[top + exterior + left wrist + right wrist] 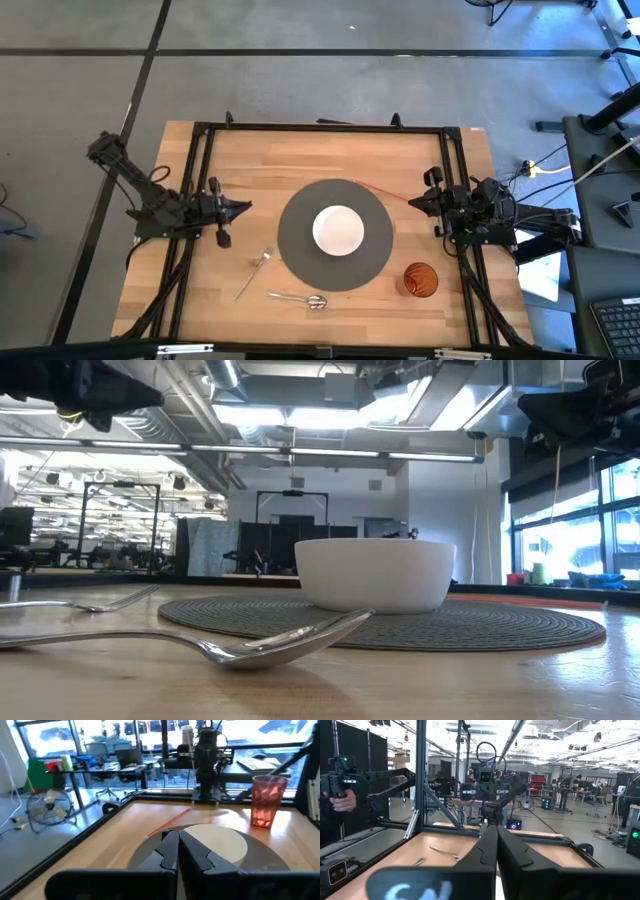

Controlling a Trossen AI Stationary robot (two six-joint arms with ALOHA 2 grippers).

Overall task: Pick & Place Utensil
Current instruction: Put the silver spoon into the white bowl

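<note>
your left gripper (243, 208) and right gripper (415, 201) both hover with fingers pressed together, holding nothing. the spoon (298, 298) and fork (253, 273) lie on the tabletop (250, 160), apart from both, beside the round placemat (300, 260).

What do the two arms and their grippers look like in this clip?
Both arms are dark, near-black, jointed links with black cables trailing along them. The left gripper and right gripper each end in two slim, angular black fingers tapering to a point. In the wrist views each gripper's wide dark body fills the foreground; the right one bears a pale blue marking, too blurred to read.
</note>
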